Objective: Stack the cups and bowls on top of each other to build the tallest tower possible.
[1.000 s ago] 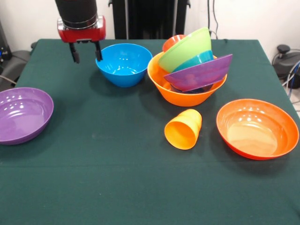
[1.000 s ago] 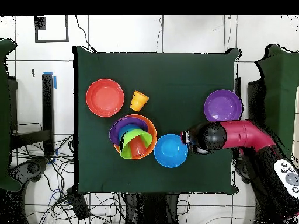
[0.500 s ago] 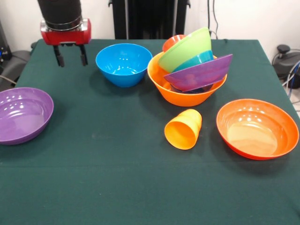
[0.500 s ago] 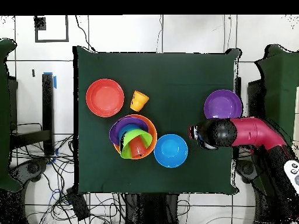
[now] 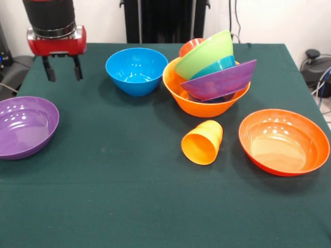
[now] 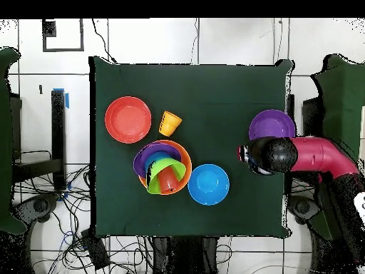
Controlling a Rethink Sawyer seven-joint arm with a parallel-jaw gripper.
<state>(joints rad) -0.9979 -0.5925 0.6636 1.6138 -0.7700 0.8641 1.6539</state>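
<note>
The jaws point(image 5: 62, 69) hang spread apart with nothing between them, up above the counter point(image 5: 129, 170) and just beyond the far rim of the lone purple bowl point(image 5: 26, 125). My guess is that bowl is what they are going for.

Off to one side of the jaws sits the blue bowl point(image 5: 137, 70), and past that the tower point(image 5: 209, 77): a big yellow-orange bowl holding a tilted purple one, a blue one, a lime green one and a red-orange cup point(image 5: 190, 46) at the back. The yellow-orange cup point(image 5: 202, 141) lies on its side well away, near the wide red-orange bowl point(image 5: 283, 141).

To do this well I'd want the jaws brought down straddling the purple bowl's near rim, one finger inside and one outside, since the bowl is far too wide to span. The wall is shallow and glossy, so it could slip; a grip low on the rim would help. The tower already leans, so anything added wants placing gently.
</note>
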